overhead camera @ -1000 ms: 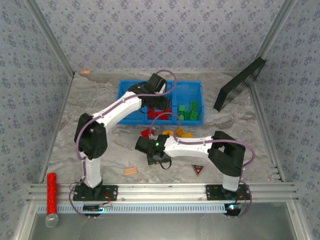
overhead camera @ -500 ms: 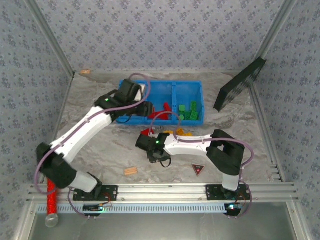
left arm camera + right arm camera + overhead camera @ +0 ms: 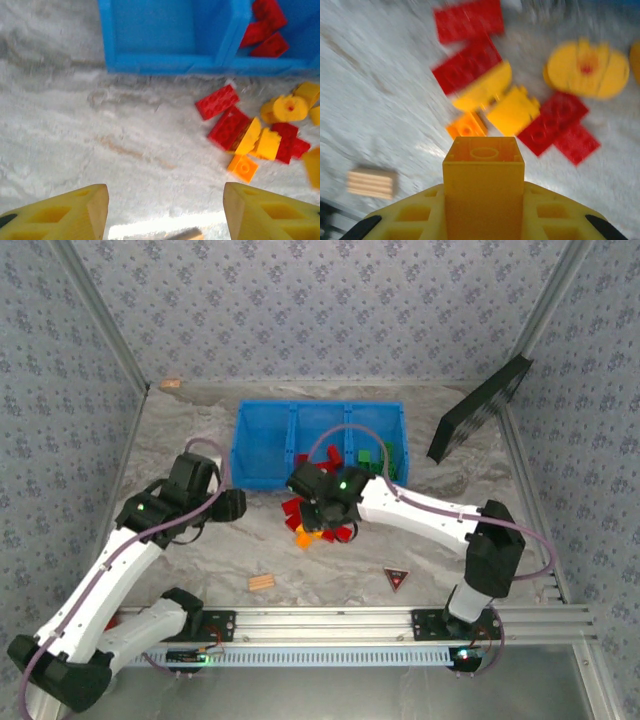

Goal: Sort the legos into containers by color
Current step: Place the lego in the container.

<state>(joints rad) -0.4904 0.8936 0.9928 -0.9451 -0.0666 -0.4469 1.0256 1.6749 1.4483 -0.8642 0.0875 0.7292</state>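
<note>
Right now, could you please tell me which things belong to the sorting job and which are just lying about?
Job: blue bin; loose red and yellow bricks; red bricks in the bin; green bricks; yellow brick in the right gripper.
Lying about: ridged wooden piece; dark triangle; black panel.

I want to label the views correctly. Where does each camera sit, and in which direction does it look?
Top external: above and behind the robot, looking down on the table, blue bin, left arm, right arm.
Left wrist: on the left gripper, looking down toward the bin's near wall; open jaws at the bottom corners.
Right wrist: on the right gripper, looking down on the loose bricks; jaws clamp a yellow brick.
Shared: both wrist views hold the orange brick.
</note>
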